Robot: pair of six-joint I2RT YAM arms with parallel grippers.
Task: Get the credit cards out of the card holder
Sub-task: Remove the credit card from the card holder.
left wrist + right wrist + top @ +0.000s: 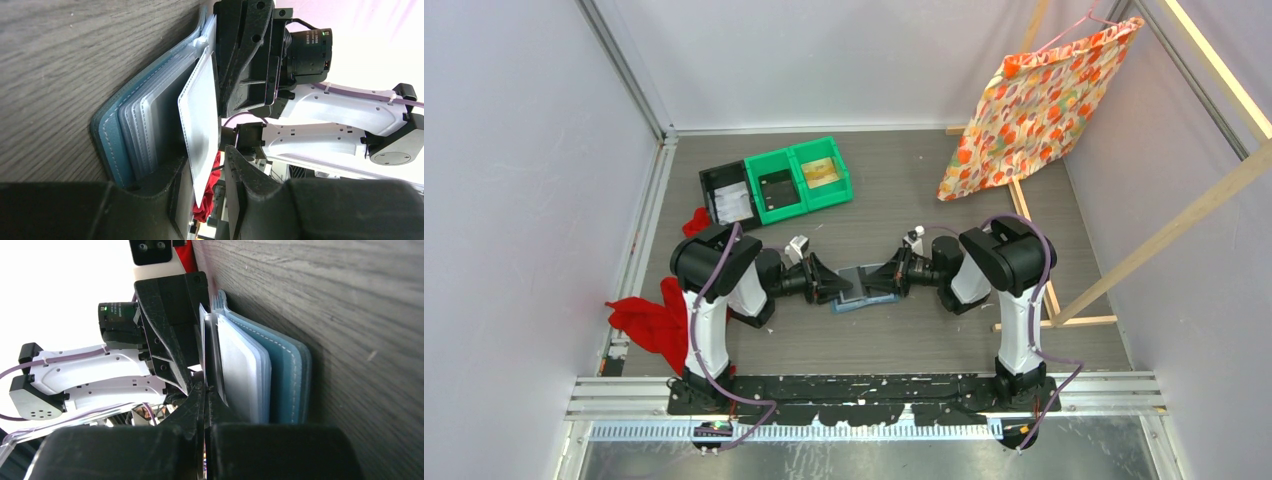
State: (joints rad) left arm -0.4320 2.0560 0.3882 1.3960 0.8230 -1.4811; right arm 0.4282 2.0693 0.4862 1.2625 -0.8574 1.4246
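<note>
Nearest the camera in the overhead view are the two arm bases bolted along the front rail, and both arms fold down toward the middle of the bench [924,190]. The left fingers [844,287] and the right fingers [871,281] come at each other from opposite sides and meet right over the card holder [861,303], which lies open and flat on the wood between them.

From the left wrist cam, the card holder [112,130] shows its blue cover against the bench with a stack of clear sleeves fanned up off it. The left fingers [207,172] are spread, with one clear sleeve [200,130] standing between them; can't tell if either pad actually touches it. From the right wrist cam, the right fingers [205,405] are pressed together, pinching the edge of a thin sleeve just off the holder's [287,380] stack. Can't make out any card inside the sleeves from these angles.

Off to the near left there's a red cloth [652,320] bunched by the left arm. Further back sit a black tray [727,192] and two green bins [802,178], one with a dark card [777,186] in it, the other with something gold-coloured [821,172]. Far right, an orange patterned bag [1024,110] hangs on a wooden frame [1169,235].
</note>
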